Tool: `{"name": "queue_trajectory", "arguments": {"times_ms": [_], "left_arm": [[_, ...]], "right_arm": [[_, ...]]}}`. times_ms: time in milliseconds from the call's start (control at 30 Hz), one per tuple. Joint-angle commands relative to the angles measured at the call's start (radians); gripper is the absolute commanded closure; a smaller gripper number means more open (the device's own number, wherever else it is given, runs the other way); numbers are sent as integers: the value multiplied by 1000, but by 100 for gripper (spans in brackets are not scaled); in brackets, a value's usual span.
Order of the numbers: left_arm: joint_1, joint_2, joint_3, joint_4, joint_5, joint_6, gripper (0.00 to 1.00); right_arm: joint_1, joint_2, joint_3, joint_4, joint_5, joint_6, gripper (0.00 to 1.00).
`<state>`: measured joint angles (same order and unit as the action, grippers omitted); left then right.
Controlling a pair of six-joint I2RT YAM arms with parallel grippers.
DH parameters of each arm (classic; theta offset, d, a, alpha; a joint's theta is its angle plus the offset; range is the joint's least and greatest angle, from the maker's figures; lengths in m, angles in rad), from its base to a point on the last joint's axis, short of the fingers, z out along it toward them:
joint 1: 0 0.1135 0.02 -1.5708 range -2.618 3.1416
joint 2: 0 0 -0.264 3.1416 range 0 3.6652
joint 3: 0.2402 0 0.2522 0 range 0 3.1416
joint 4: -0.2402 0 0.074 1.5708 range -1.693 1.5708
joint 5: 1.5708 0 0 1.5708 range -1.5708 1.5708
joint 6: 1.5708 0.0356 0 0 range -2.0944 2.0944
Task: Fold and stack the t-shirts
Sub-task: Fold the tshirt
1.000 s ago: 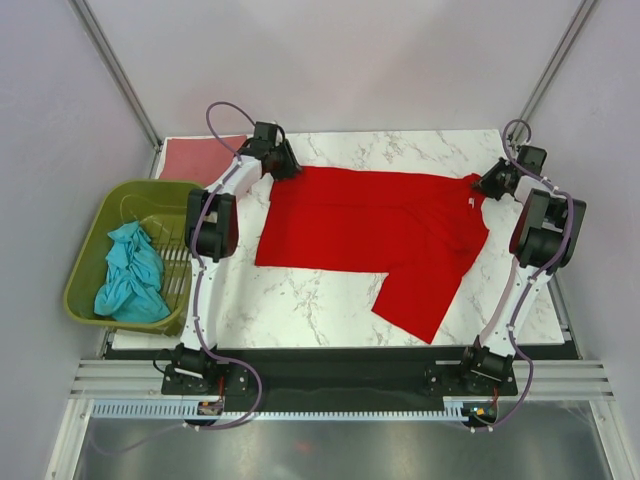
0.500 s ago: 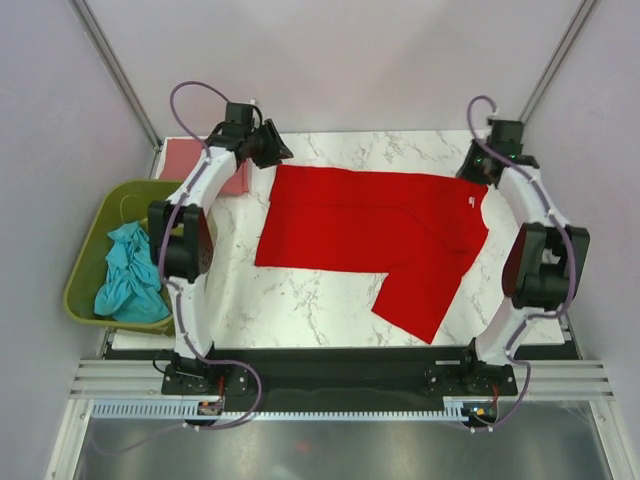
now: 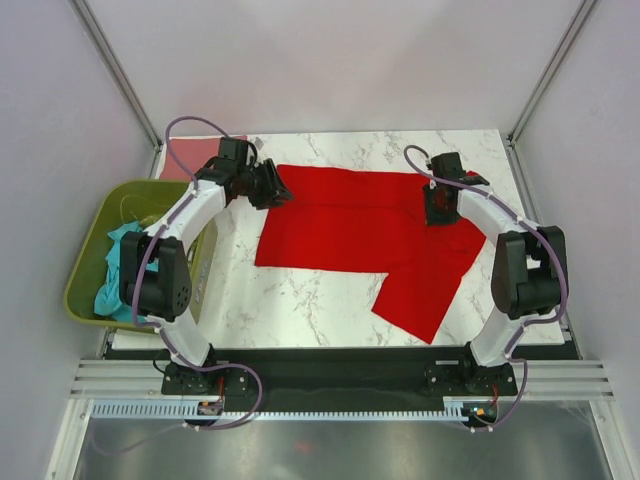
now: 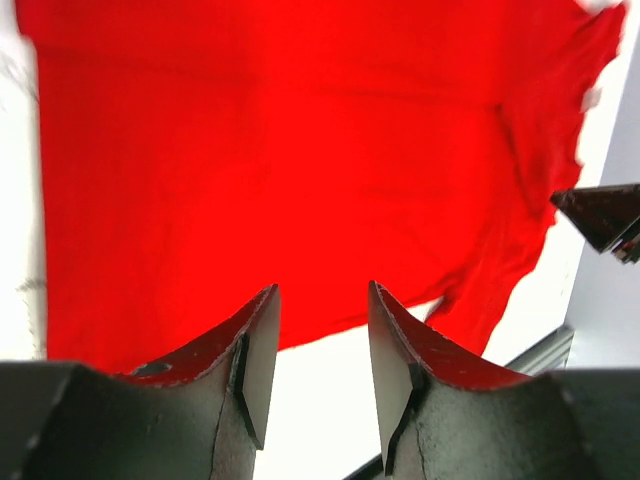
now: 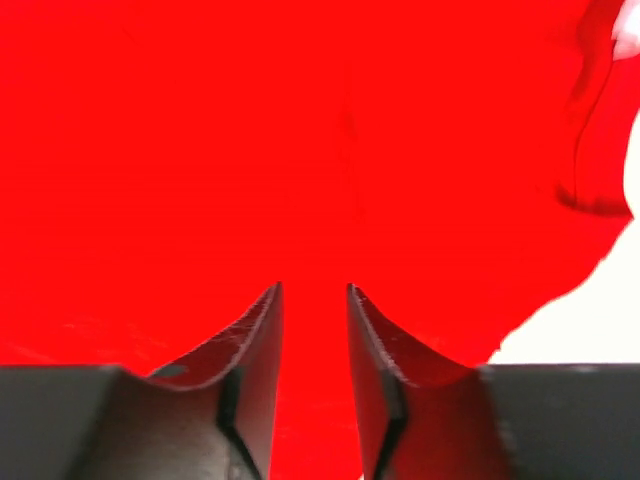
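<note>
The bright red t-shirt (image 3: 350, 225) lies spread on the marble table, with one part trailing toward the near edge (image 3: 420, 295). My left gripper (image 3: 275, 186) hovers at the shirt's far left edge. In the left wrist view its fingers (image 4: 320, 335) stand open over bare table, with the red cloth (image 4: 300, 150) just ahead. My right gripper (image 3: 440, 205) is over the shirt's far right part, open (image 5: 313, 325), with only red cloth (image 5: 300, 130) beneath the gap. The teal t-shirt (image 3: 112, 298) sits crumpled in the basket. A sliver of the pink t-shirt (image 3: 190, 165) shows behind the left arm.
The olive-green plastic basket (image 3: 85, 265) stands on the table's left end, beside the left arm's elbow. The right gripper's tip (image 4: 600, 215) shows at the right of the left wrist view. Grey walls and metal frame posts close in the back and sides.
The right arm has swung inward from the table's far right corner to over the red shirt. The right gripper's jaws have widened. The shirt itself lies as before.
</note>
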<state>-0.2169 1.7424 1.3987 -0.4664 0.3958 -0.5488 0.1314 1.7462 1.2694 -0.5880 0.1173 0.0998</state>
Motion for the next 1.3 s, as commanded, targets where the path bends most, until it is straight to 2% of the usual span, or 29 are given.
{"name": "queue_trajectory", "arguments": {"times_ms": [0,67,133,200,333,467,600,800,1033,1067,1100,1167,1267], "left_arm": [[-21,3,-26,12,55,4,53],[-27,0,-21,15,61,7,53],[-38,-9,-21,20,67,0,52],[-74,-6,-14,28,77,4,52],[-104,-9,-10,35,121,-2,52],[-104,-47,-13,35,92,10,52],[-104,-47,-20,37,95,15,52],[-104,-44,-37,37,92,18,52],[-104,-44,-32,37,81,21,52],[-104,-44,-33,37,80,21,52],[-104,-43,-33,35,80,23,52],[-104,-40,-35,35,83,21,52],[-104,-44,-38,37,75,23,52]], "right_arm": [[14,9,30,-73,139,20,59],[14,-8,21,-101,186,41,55],[11,-20,21,-124,231,145,53],[7,-31,13,-133,213,220,51],[16,-7,5,-76,176,138,50],[16,12,16,-64,196,45,50],[14,44,27,-70,188,14,51],[16,101,18,-76,260,11,51],[13,128,42,-79,280,2,69],[11,130,45,-81,274,3,74],[13,131,53,-85,266,0,85],[13,128,62,-107,240,6,98],[13,96,85,-165,203,41,100]]}}
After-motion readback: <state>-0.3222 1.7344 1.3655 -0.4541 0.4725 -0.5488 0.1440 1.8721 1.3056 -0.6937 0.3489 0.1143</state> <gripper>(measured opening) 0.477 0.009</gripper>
